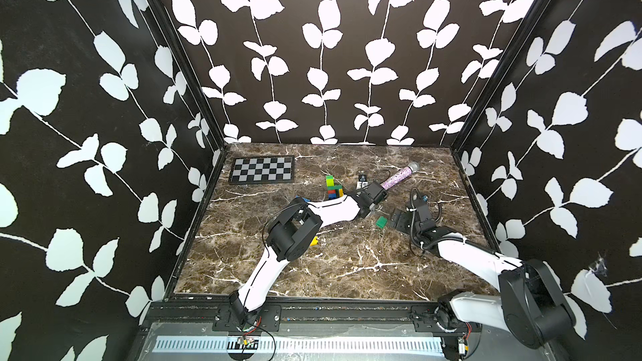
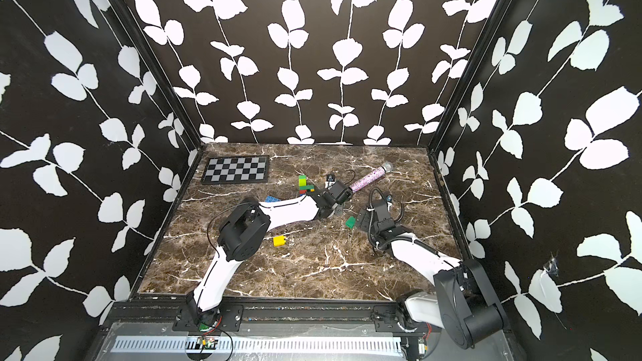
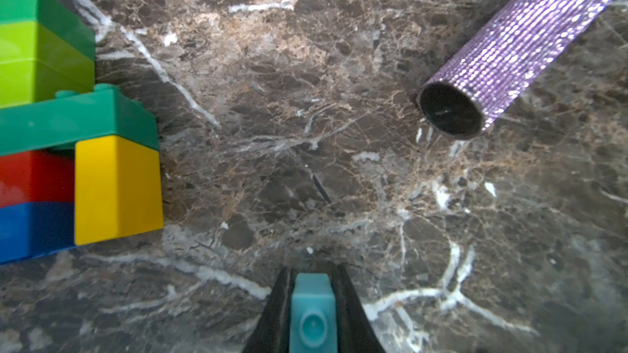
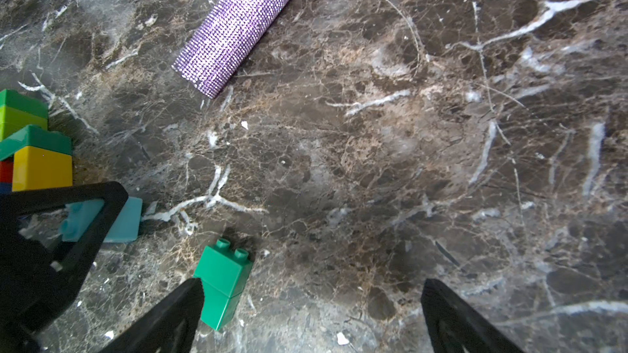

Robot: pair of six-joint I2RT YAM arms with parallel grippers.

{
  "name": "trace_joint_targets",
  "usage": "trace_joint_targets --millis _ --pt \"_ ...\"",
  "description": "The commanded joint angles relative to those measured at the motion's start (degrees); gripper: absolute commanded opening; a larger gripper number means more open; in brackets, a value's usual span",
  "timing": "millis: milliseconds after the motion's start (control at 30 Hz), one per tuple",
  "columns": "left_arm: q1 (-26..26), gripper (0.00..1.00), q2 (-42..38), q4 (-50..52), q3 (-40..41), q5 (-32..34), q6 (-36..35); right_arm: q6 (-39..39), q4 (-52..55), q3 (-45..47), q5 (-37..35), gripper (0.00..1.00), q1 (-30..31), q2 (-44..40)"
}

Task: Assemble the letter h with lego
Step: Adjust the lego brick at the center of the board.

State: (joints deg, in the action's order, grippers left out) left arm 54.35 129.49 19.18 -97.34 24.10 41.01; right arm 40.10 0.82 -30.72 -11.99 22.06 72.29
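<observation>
While my left pincer (image 3: 312, 268) pinches the light blue brick (image 3: 312, 314) down by the worktop (image 3: 306, 130), the stack (image 3: 68, 120) lies flat just beside it, long axis running away from my base, yellow brick (image 3: 115, 188) nearest, well nearer this arm than my right pincer (image 4: 312, 283), which stands spread.

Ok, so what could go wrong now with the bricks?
The left gripper pinches the light blue brick right at its tips, so the brick might slip or twist. The built stack lies close by, and a clumsy approach could shove it. The dark green brick lies on its side right against one finger of the open right gripper, so closing may nudge it away.
</observation>
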Motion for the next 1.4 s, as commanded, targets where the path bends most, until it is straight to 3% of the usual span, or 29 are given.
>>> trace_joint_targets --millis 0,433,633,767,1133,1367 --pt "0.2 0.25 -0.5 -0.9 0.9 -0.2 0.4 0.9 -0.2 -1.1 -1.3 0.99 -0.3 -0.9" --pt "0.2 0.55 -7.8 -0.9 2.6 -0.5 -2.6 1.3 -1.0 -0.6 0.8 0.98 -0.3 -1.2" --pt "0.2 0.85 -18.8 -3.2 10.1 0.1 -6.0 4.3 -3.4 -1.1 7.6 0.86 0.4 3.5" --pt "-0.3 0.99 -25.6 -3.1 15.7 0.0 -8.7 4.1 -2.7 -3.6 9.1 0.8 2.6 7.8" --pt "-8.5 0.99 -38.3 -3.0 33.2 -11.5 -7.6 1.2 4.5 -11.6 5.8 0.73 8.1 16.7" --pt "-9.2 0.99 -39.2 -3.1 34.0 -12.9 -9.5 1.5 6.6 -13.4 3.8 0.69 9.6 18.9"
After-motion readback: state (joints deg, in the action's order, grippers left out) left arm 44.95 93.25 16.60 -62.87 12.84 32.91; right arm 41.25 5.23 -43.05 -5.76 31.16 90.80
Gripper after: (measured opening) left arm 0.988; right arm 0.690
